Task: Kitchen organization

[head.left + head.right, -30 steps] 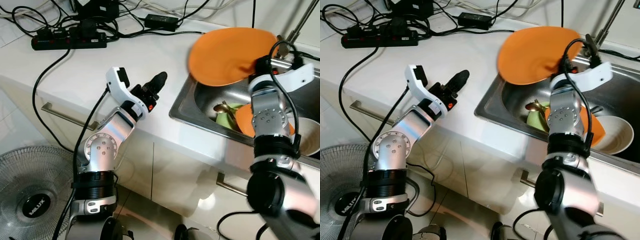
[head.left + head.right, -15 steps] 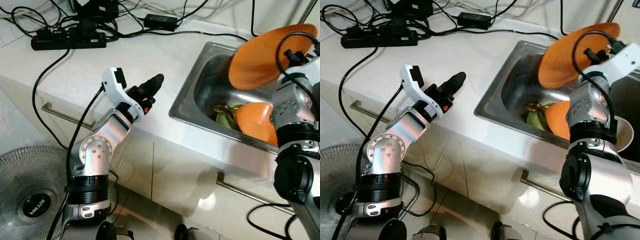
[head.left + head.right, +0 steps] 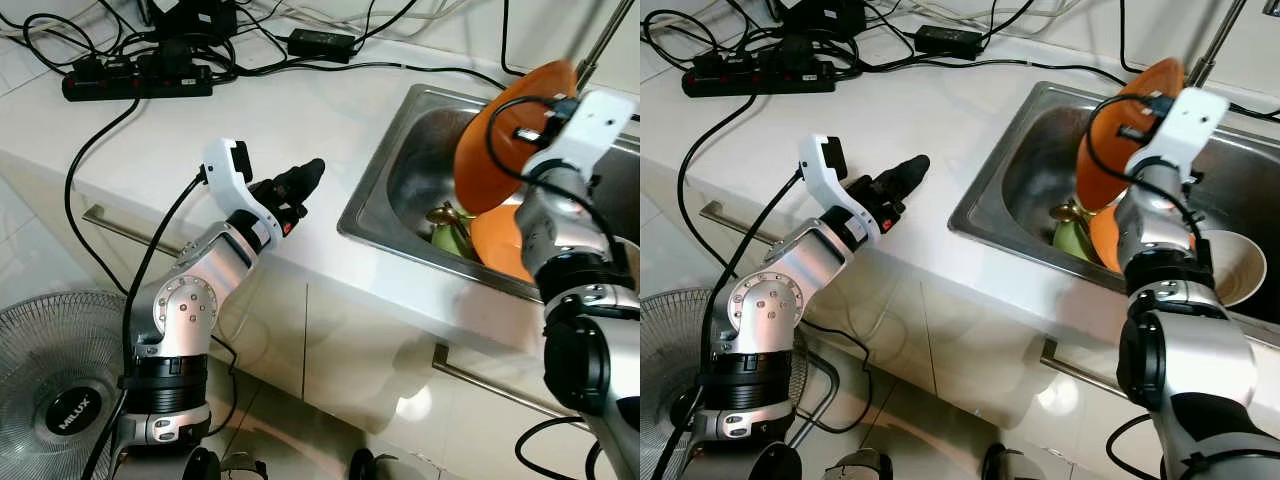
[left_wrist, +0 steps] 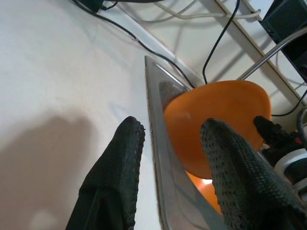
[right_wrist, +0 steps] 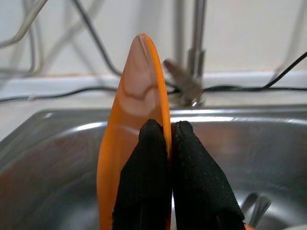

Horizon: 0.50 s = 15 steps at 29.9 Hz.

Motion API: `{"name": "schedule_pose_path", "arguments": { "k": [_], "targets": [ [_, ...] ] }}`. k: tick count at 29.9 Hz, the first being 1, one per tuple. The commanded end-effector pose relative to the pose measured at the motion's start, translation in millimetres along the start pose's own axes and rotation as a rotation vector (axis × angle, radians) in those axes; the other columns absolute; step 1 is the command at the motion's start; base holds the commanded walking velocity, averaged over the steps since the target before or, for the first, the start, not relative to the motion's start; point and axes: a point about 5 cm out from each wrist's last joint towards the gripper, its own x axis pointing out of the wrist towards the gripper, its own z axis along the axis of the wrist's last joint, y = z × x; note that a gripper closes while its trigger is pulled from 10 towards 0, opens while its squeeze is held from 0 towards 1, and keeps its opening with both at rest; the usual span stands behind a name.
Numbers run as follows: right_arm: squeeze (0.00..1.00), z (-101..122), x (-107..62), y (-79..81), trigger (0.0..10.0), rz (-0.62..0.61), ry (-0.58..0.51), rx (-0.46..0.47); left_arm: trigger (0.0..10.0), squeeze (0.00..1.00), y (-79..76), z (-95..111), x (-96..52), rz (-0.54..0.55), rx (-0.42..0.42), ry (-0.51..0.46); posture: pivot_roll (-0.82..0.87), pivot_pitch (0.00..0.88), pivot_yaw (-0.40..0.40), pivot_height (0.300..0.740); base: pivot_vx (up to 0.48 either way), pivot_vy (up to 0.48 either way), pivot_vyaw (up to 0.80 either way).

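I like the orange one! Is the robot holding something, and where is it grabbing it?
Yes. The right gripper holds the orange plate by its rim, jaws pinched on the thin edge, above the sink. The left gripper holds nothing.

Bright, even light falls on the white counter (image 3: 300, 110) before me, and my left arm throws a soft grey shadow across it. Glare streaks the steel sink (image 5: 268, 143) wall beside the counter. My right wrist picture is soft: tap and cables behind the sink look blurred.
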Motion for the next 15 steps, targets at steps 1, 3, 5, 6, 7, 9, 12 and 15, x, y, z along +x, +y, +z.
{"name": "schedule_pose_path", "arguments": {
  "k": [1,3,5,6,7,9,12,15],
  "targets": [
    [0.00,-3,-0.8,-2.1,10.0,-0.001,0.005,-0.007,10.0,0.00,-4.4,1,-1.3,-0.023,0.023,0.000,0.13,0.079,-0.013,0.740,0.000,0.000,0.00],
    [0.00,-5,-1.4,-1.6,10.0,0.000,0.014,-0.004,10.0,0.00,-4.3,1,-1.5,-0.023,0.024,0.001,0.13,0.080,-0.011,0.740,0.000,0.000,0.00],
    [0.00,-14,-3.9,0.9,10.0,0.008,0.056,0.008,10.0,0.00,-3.8,1,-2.1,-0.022,0.025,0.005,0.13,0.078,-0.012,0.740,0.000,0.000,0.00],
    [0.00,-16,-4.4,1.3,10.0,0.009,0.066,0.014,10.0,0.00,-3.7,1,-2.2,-0.022,0.025,0.005,0.13,0.078,-0.012,0.740,0.000,0.000,0.00],
    [0.00,-16,-4.6,1.5,10.0,0.010,0.071,0.017,10.0,0.00,-3.6,1,-2.2,-0.021,0.024,0.006,0.13,0.078,-0.012,0.740,0.000,0.000,0.00],
    [0.00,-21,-6.0,1.1,10.0,0.007,0.092,0.023,10.0,0.00,-3.1,1,-2.2,-0.019,0.024,0.008,0.13,0.077,-0.011,0.740,0.000,0.000,0.00],
    [0.00,-28,-8.1,0.4,10.0,0.001,0.124,0.041,10.0,0.00,-2.7,0,-2.3,-0.016,0.023,0.012,0.13,0.076,-0.009,0.740,0.000,0.000,0.00],
    [0.00,-31,-9.3,0.9,10.0,0.002,0.134,0.046,10.0,0.00,-2.3,0,-2.5,-0.015,0.023,0.015,0.13,0.075,-0.008,0.740,0.000,0.000,0.00]
  ]
}}
